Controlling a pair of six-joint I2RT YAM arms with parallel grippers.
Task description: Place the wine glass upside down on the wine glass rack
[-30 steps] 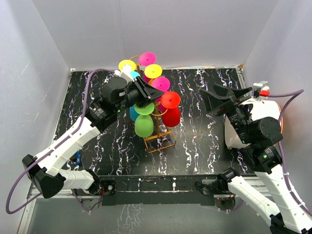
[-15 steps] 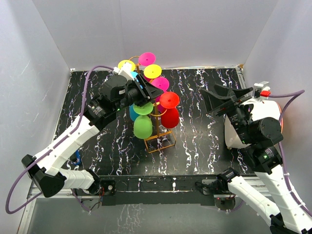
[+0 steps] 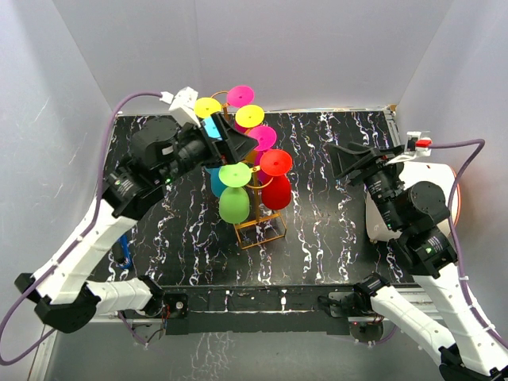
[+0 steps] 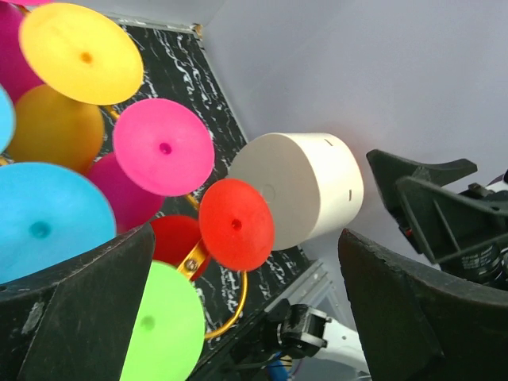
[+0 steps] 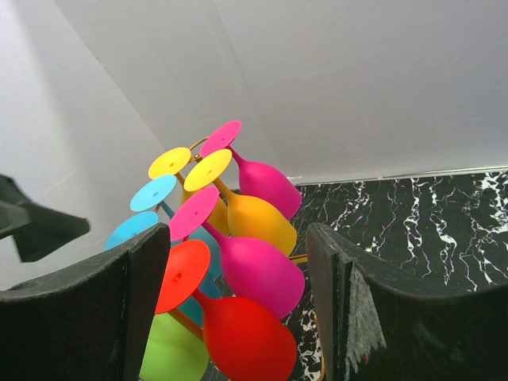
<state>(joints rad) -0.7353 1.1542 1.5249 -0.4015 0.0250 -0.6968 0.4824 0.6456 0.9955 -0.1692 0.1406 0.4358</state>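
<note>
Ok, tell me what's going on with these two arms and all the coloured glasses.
Two robot arms are hanging wine glasses upside down on a golden wire rack. It already carries a cluster of them, feet up, including a green glass and a red glass. The left gripper sits at the rack's upper left with jaws wide open, holding nothing. The right gripper hangs off to the right, also open and empty.
</note>
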